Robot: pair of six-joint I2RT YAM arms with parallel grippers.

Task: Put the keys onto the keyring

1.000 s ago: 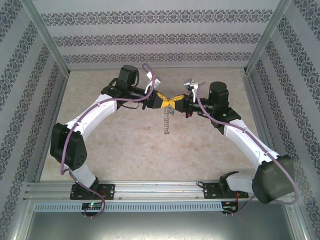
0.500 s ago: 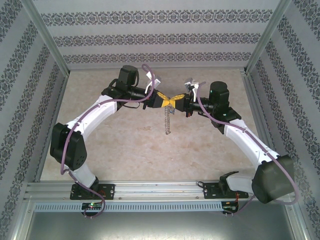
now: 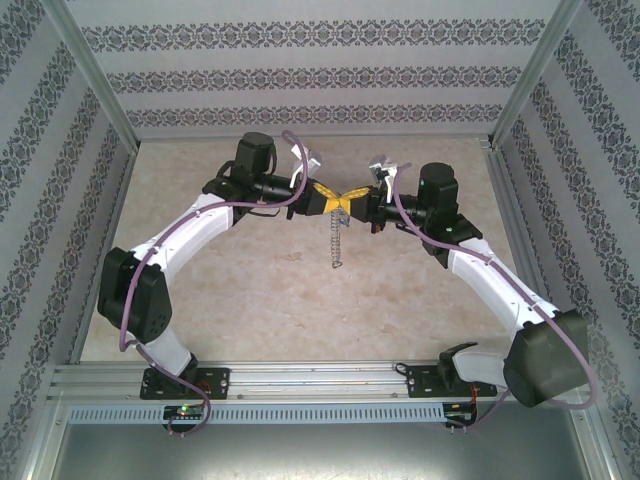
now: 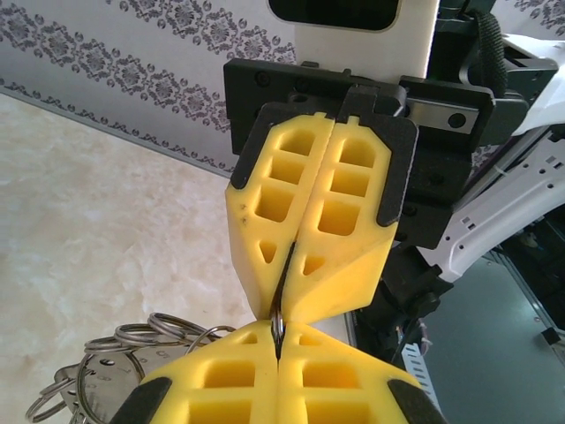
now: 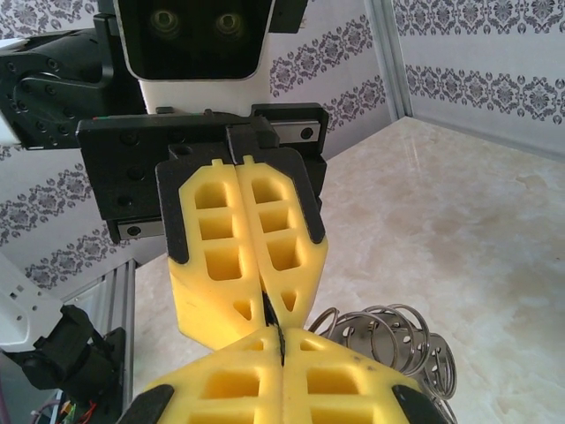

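Left gripper (image 4: 278, 343) jaws are squeezed basically shut on a thin metal sliver, probably the keyring (image 4: 132, 340) wire, hard to tell. Its coils dangle just below the tips. Right gripper (image 4: 289, 276) meets it tip to tip, clamped the same.

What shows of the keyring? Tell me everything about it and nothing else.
The keyring looks like thin silvery metal: a bunch of overlapping wire rings with a fine chain-like strand hanging straight down over the table. Its top is pinched from both sides, the left gripper and right gripper meeting tip to tip, jaws closed on a thin sliver of it. In the wrist views the rings bunch just below the grip.
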